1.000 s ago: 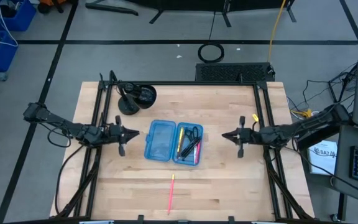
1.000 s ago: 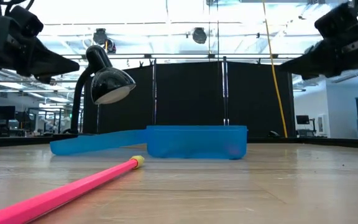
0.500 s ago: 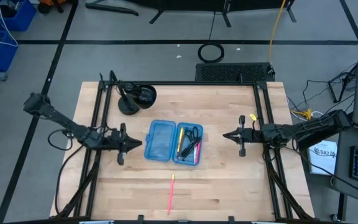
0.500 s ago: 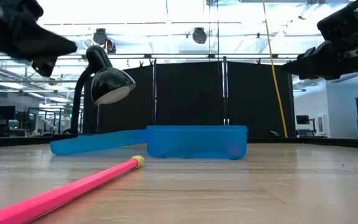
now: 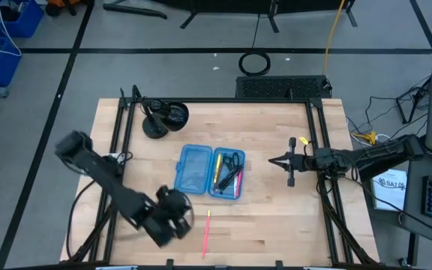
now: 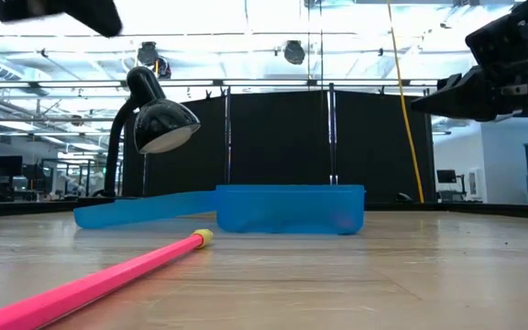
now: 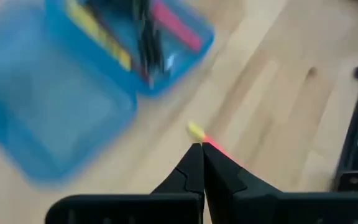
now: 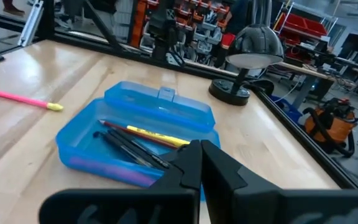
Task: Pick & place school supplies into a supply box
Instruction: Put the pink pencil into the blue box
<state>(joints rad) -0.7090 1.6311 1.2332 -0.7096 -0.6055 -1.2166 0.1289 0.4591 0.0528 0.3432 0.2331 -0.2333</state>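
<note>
lying open on the pale wood-plank table [image 5: 276, 202], the supply box [image 5: 210, 171] is a see-thru light-blue plastic case w/ two flat round-cornered halves, thin pens & pencils plus scissors [image 5: 232, 160] in the half toward the right arm, other half bare. a slim pink pencil [image 5: 206, 233] w/ yellow tip lies loose on the wood, apart from the box near the front edge. left gripper [image 7: 201, 149] hovers high above the table, left of that pencil, fingers pressed together on nothing; right gripper [image 5: 274, 162] waits off the box's right side, fingers together too, black dome lamp [image 5: 165, 118] at the back.
</note>
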